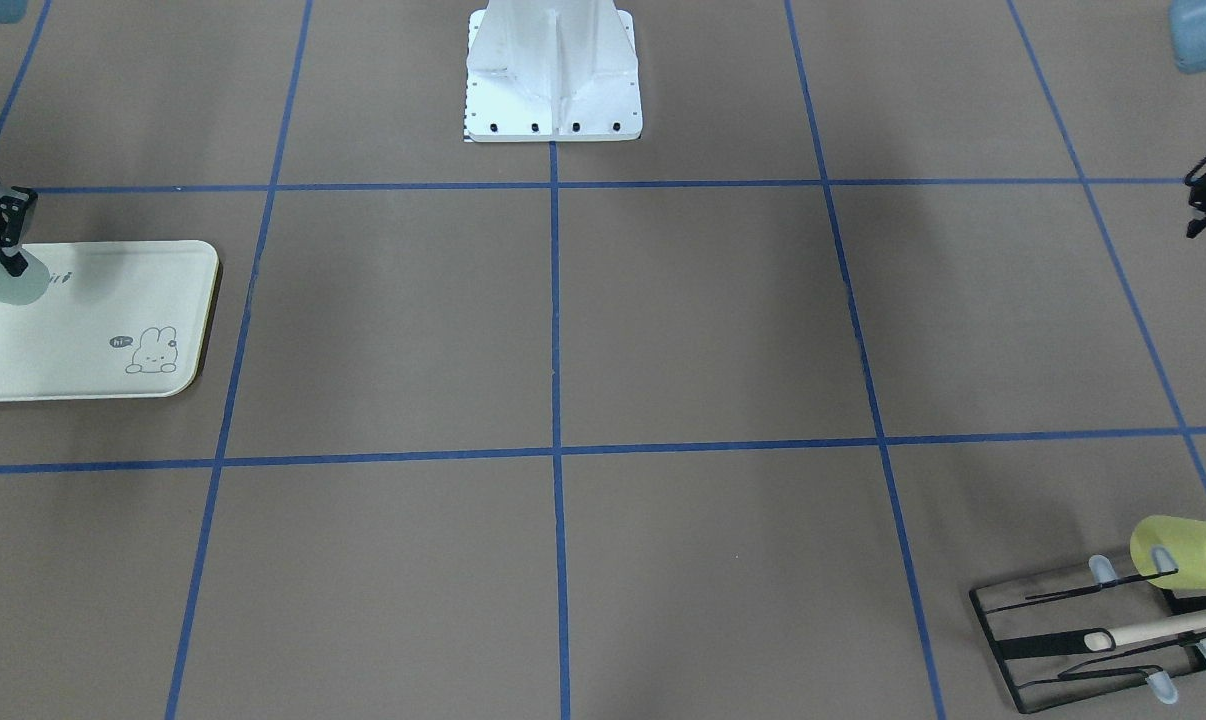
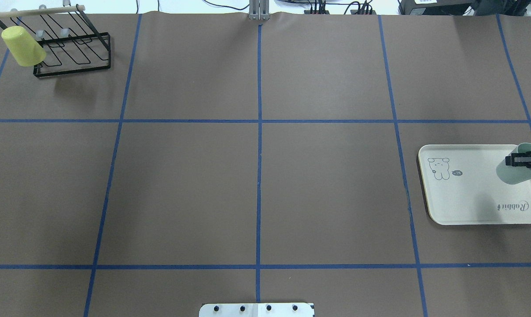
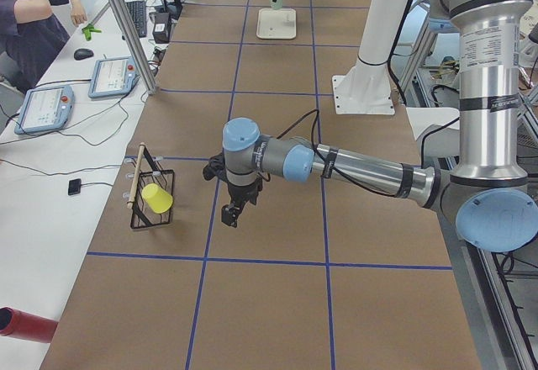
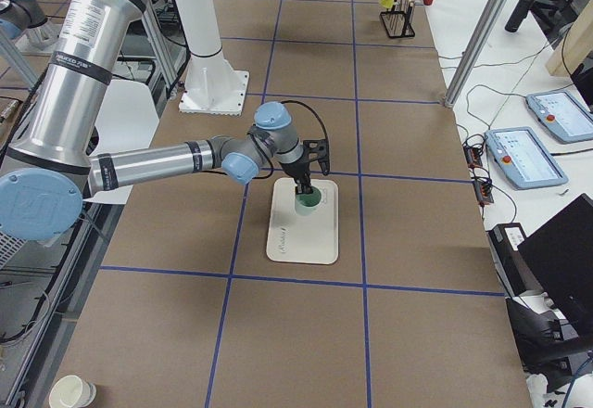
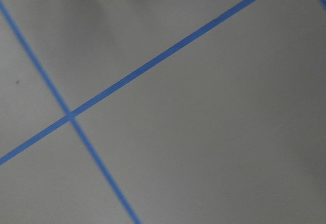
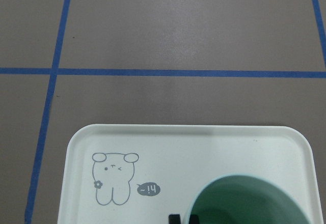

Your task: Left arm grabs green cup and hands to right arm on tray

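Green cup [image 2: 512, 175] was at the outer end of the tray [image 2: 468, 198], on the robot's right side of the table [image 2: 182, 185]. The right gripper [image 2: 514, 160] had it pinched by the wall just under the rim, fingers pressed together on the plastic. In the right wrist view the cup's open mouth filled the bottom corner, with one black fingertip [image 6: 174, 218] just outside the rim. From overhead the cup looked tilted, rim away from the robot. Whether its base touched the tray or hung just above it could not be told. The bunny drawing [image 2: 438, 168] was at the tray's inner end, well clear of the cup, and the "Rabbit" lettering [image 2: 512, 206] ran along the edge nearest the robot.

The right arm [image 4: 167, 162] reached out low from the robot's side, bent at the wrist, and pointed its gripper down onto the cup.

The left gripper [image 3: 229, 216] hung above the bare table near a blue tape line [image 3: 210, 219], pointing down and holding nothing. Its fingers were spread wide. The left arm [image 3: 370, 171] stretched out nearly level behind it.

Near that gripper but apart from it, a black wire rack [image 2: 74, 70] stood at the far left corner of the table. A yellow-green cup [image 2: 23, 46] sat on one of its prongs, and a wooden rod [image 2: 36, 12] ran along its top. The white base [image 1: 553, 75] of the robot stood at the middle of the table's near edge.
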Motion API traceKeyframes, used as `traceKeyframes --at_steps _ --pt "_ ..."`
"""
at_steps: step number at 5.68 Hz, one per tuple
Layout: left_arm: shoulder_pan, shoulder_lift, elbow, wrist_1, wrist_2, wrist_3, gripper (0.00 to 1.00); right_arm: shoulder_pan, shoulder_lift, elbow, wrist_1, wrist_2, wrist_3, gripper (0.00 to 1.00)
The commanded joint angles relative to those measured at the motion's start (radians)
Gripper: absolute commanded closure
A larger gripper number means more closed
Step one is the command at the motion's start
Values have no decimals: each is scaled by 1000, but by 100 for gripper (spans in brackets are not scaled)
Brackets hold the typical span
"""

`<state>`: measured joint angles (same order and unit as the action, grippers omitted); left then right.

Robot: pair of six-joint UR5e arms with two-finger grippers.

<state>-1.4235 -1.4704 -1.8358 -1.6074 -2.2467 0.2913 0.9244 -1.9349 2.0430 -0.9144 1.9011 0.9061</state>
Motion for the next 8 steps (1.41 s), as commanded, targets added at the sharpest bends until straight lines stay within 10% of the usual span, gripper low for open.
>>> traceKeyframes --at_steps 1,4,5,6,7,8 --pt "-40 5 23 1 -106 23 0 -80 -82 -3 127 -122 87 100" --pt "-38 5 26 4 -116 23 0 -380 -98 -52 210 -515 368 100" --pt "-40 5 26 6 -116 23 0 -403 -90 -67 210 -524 370 100" --pt "-38 5 26 6 -116 23 0 -415 -47 -107 210 -528 370 79" --pt "-38 5 26 6 -116 22 0 -415 -32 -110 210 -528 370 2" --pt "-38 4 26 7 -116 20 0 -397 -32 -78 198 -458 340 1"
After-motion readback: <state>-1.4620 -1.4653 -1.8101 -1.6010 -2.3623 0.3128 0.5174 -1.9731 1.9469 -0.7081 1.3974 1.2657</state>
